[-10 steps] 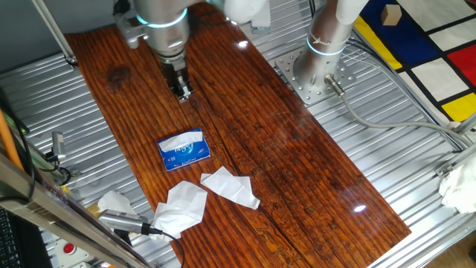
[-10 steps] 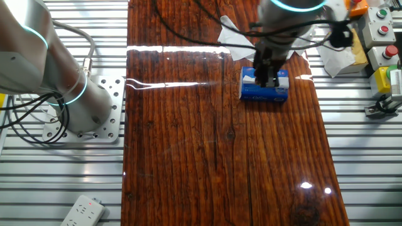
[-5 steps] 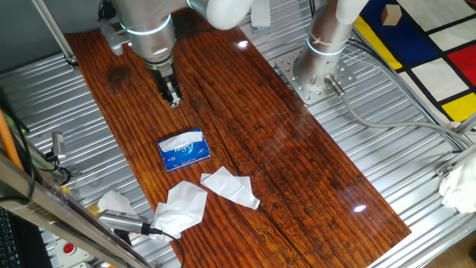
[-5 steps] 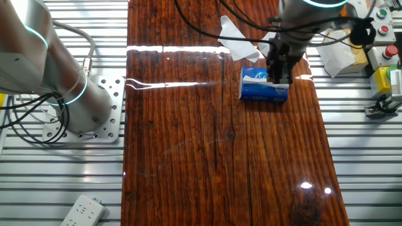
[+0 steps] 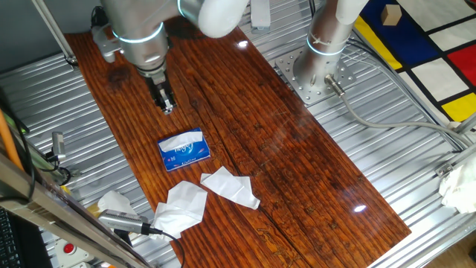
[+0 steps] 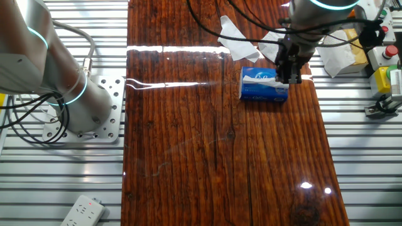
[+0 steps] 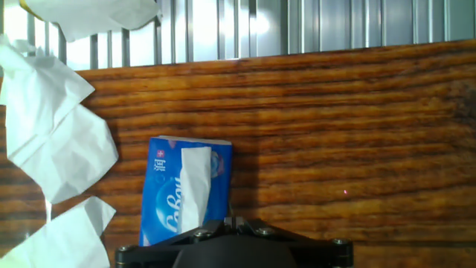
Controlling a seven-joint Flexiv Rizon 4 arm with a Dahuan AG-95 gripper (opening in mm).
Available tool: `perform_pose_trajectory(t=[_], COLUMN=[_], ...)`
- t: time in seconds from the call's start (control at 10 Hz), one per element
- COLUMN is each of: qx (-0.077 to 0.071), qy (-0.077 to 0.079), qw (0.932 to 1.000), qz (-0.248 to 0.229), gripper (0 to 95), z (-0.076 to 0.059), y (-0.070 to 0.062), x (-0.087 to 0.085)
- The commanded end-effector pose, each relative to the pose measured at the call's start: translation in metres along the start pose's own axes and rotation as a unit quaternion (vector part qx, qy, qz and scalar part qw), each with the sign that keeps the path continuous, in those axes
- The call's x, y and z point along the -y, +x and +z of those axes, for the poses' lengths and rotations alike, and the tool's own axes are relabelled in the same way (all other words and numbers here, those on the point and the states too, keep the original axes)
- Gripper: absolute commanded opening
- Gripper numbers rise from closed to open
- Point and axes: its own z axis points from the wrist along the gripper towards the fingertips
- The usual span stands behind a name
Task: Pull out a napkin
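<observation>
The gripper (image 5: 167,109), fingers together and empty, hangs over the right end of the pack (image 5: 183,150), leaving its napkin (image 7: 193,186) unpulled.

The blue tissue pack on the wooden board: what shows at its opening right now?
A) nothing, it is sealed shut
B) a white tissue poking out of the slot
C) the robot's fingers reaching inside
B: a white tissue lies along the slot of the blue tissue pack, while the gripper hangs apart from it.
</observation>
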Motion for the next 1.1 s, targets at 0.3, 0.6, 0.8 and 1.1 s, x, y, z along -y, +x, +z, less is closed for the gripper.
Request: perform_pose_trajectory(t=[0.3, 0.6, 0.8, 1.1], qx=[0.023, 0.048, 0.053, 0.056], qy=[-0.002, -0.004, -0.007, -0.014], qw=[0.9997, 0.9988, 0.9982, 0.9977], qz=[-0.004, 0.011, 0.027, 0.034], gripper=[0.0, 0.0, 0.0, 0.0], z=[0.010, 0.015, 0.018, 0.027], y=[-0.003, -0.009, -0.009, -0.012], x=[-0.008, -0.021, -0.030, -0.035])
